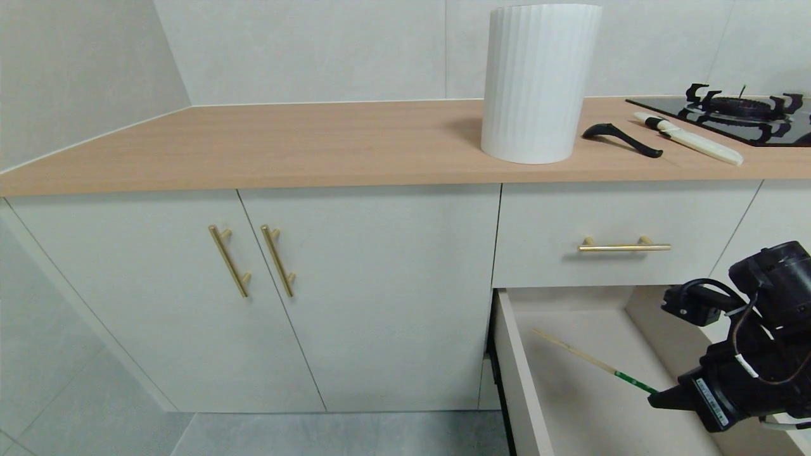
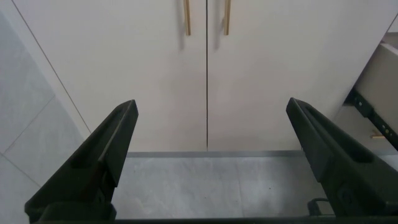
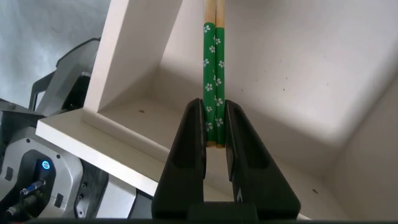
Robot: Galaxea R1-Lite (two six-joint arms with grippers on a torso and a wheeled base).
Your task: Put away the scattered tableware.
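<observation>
With the right gripper clamped on the green, flower-printed end of the pair of pale wooden chopsticks, whose tips slant into the open cream drawer, I would lower them nearly flat onto the drawer floor before parting the fingers, lest they bounce or roll.

No text can be read anywhere. A white label on the housing of the right gripper carries dark print, too small to make out. There is a white tag on the cable above it; any marks on it are illegible. The chopsticks have green ends printed with small white flowers, a pattern only, no letters or numbers.
</observation>
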